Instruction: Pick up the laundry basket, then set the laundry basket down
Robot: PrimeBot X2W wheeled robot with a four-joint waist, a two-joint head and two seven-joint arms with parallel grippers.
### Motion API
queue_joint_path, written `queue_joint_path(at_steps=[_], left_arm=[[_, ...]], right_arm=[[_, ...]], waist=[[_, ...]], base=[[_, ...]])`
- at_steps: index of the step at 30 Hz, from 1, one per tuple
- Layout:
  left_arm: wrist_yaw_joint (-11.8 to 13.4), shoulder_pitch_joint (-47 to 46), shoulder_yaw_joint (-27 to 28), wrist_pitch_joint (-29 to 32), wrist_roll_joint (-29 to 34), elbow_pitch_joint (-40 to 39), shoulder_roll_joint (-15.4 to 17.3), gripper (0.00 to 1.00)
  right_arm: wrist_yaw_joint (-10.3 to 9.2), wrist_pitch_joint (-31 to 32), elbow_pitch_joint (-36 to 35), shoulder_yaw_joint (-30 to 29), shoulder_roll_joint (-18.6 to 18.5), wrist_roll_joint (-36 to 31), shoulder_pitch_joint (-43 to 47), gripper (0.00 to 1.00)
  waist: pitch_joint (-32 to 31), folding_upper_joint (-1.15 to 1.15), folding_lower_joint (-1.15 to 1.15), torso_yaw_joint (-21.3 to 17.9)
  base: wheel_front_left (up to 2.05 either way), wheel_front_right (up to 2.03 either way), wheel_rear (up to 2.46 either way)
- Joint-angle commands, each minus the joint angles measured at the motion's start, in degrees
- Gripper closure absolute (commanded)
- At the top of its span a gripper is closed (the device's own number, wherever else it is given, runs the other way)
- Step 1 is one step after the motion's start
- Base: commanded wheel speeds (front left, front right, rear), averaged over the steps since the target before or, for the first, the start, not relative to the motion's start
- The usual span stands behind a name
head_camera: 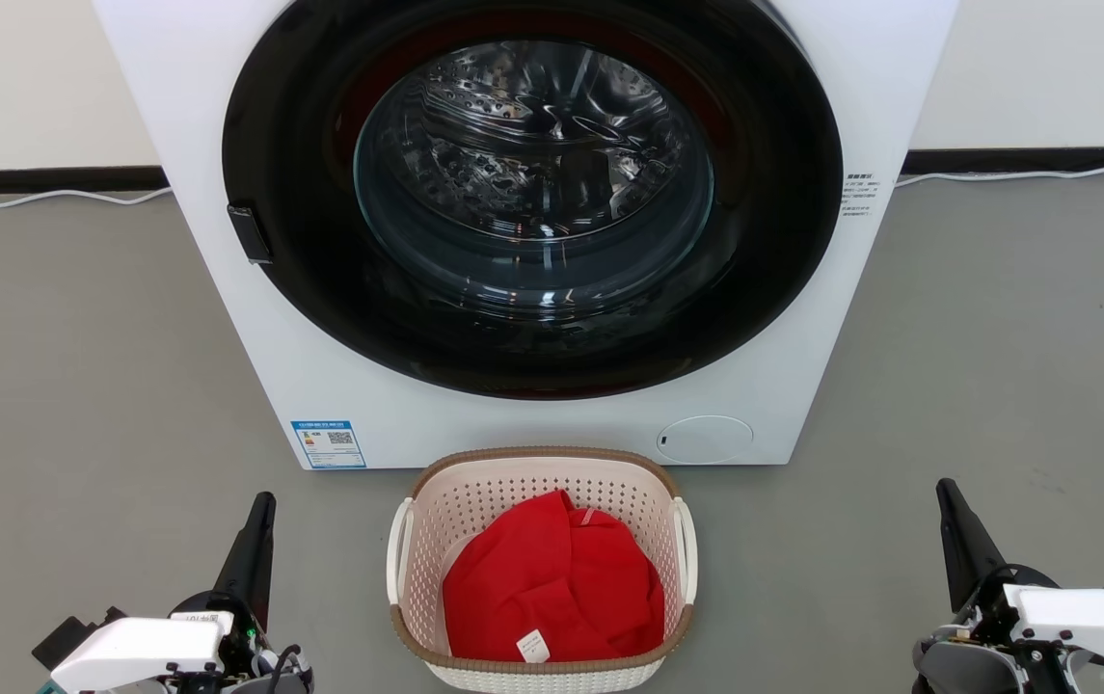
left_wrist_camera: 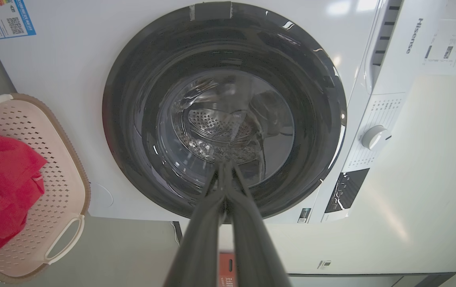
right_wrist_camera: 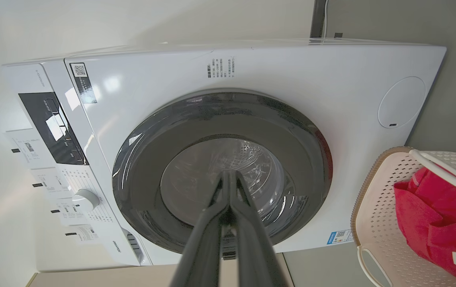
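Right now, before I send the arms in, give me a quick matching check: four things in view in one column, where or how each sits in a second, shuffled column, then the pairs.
Things:
1. laundry basket
2. red garment
3. left gripper
4. washing machine

Places or states:
A. shut, holding nothing, apart from the laundry basket on its left
B. on the floor, just in front of the washing machine
C. white with a round dark door, behind the laundry basket
D. heaped inside the laundry basket

Pairs: 1-B, 2-D, 3-A, 4-C
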Motion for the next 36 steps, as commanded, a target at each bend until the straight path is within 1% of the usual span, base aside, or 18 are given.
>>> queue_joint_path(at_steps=[1, 36], left_arm=[[-0.4, -3.2, 1.7, 0.3, -0.4, -1.3, 0.7, 1.0], [-0.4, -3.2, 1.7, 0.3, -0.4, -1.3, 0.7, 1.0]], right_arm=[[0.42, 0.5, -1.7, 1.1, -0.2, 0.4, -2.6, 1.0], [0.42, 0.5, -1.7, 1.1, -0.2, 0.4, -2.6, 1.0]], waist=[[0.0, 0.0, 0.0, 0.0], [0.0, 0.0, 0.0, 0.0]], base=[[0.0, 0.0, 0.0], [0.0, 0.0, 0.0]])
